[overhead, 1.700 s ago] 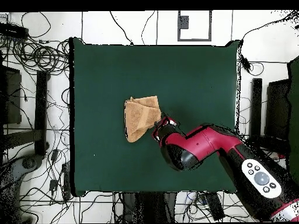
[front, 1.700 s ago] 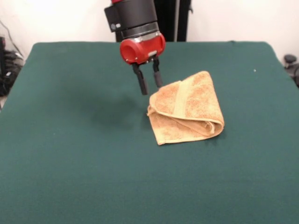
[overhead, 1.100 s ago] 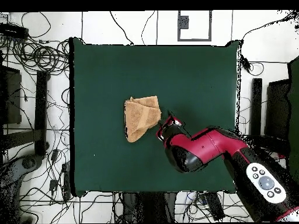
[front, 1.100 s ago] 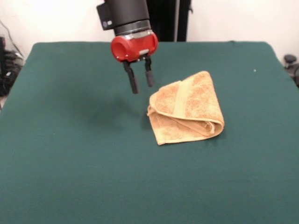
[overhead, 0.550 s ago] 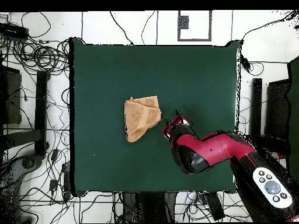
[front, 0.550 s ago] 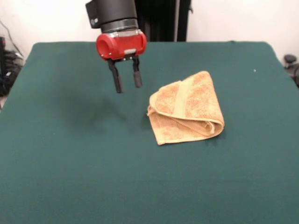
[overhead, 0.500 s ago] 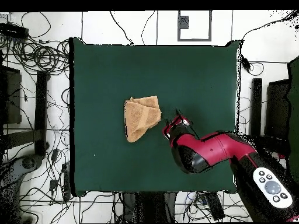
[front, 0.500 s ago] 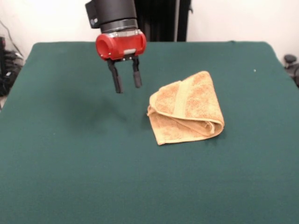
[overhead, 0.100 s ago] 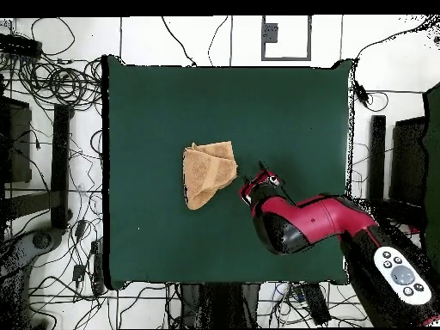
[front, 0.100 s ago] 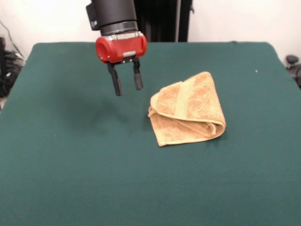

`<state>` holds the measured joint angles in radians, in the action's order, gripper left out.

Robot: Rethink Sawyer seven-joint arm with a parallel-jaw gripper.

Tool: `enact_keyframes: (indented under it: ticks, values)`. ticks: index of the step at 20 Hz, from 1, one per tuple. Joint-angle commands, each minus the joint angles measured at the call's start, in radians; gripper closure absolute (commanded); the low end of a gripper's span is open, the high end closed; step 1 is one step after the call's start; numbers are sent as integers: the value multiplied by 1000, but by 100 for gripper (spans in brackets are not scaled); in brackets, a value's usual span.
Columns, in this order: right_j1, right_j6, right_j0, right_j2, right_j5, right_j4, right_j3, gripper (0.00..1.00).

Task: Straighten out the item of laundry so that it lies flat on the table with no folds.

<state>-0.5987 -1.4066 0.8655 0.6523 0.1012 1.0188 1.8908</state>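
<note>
Tan terry towel (front, 0.100 s ago: 188,111) folded on green table (front, 0.100 s ago: 70,165), fold crease running near-to-far, gripper (front, 0.100 s ago: 126,83) beside it, fingers apart, empty.

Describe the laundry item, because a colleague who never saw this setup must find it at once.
Start from the large table with the dark green cloth top. Near its middle lies a golden-brown terry towel, folded over itself into a thick bundle with a woven band across the top layer. It is the only thing resting on the cloth; the red and black arm's open gripper hangs beside it, not touching.
</note>
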Motion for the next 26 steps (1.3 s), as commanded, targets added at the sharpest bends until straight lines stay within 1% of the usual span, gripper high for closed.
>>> enact_keyframes:
  ticks: [1, 5, 9, 14, 17, 21, 26]
  values:
    - [81, -144, -54, -44, -4, -45, -64, 0]
    - [85, -151, -58, -54, -36, -41, -66, 0]
    - [99, -129, -42, -30, -36, -36, -65, 0]
    - [125, -115, -52, -33, -50, -15, -82, 0]
    - [129, -104, -41, -18, -69, -1, -75, 0]
    - [148, -53, 12, 58, -59, 18, -53, 0]
    - [167, -39, 36, 86, -63, 30, -49, 0]
